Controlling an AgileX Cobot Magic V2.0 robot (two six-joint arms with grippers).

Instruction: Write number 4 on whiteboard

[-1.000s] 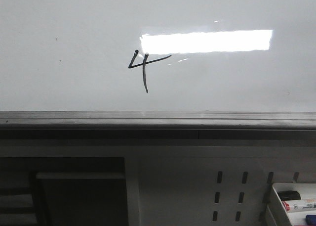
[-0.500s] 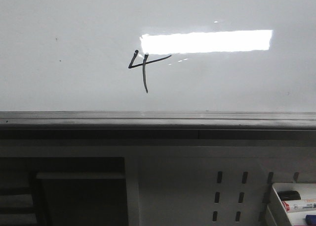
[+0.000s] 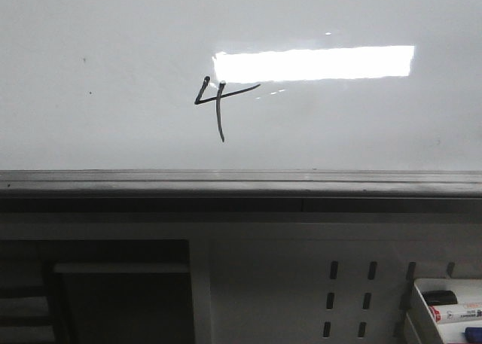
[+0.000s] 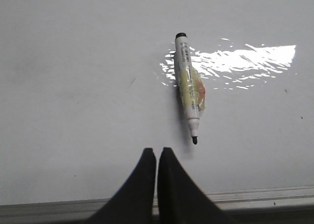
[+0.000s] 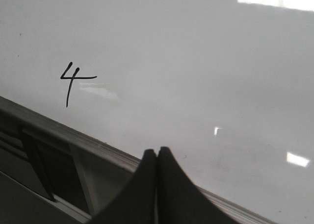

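Observation:
A black hand-drawn number 4 (image 3: 218,103) sits on the glossy whiteboard (image 3: 113,58), just under the left end of a bright light reflection. It also shows in the right wrist view (image 5: 72,83). In the left wrist view an uncapped white marker (image 4: 189,89) lies on the whiteboard (image 4: 73,87), its black tip pointing toward my left gripper (image 4: 156,151), which is shut and empty a short way from the tip. My right gripper (image 5: 157,150) is shut and empty over the board's lower edge. Neither gripper shows in the front view.
A dark grey ledge (image 3: 241,184) runs along the board's lower edge. Below it is a grey perforated panel with slots (image 3: 350,299) and a white tray (image 3: 444,306) holding markers at the lower right. A dark opening (image 3: 113,299) is at the lower left.

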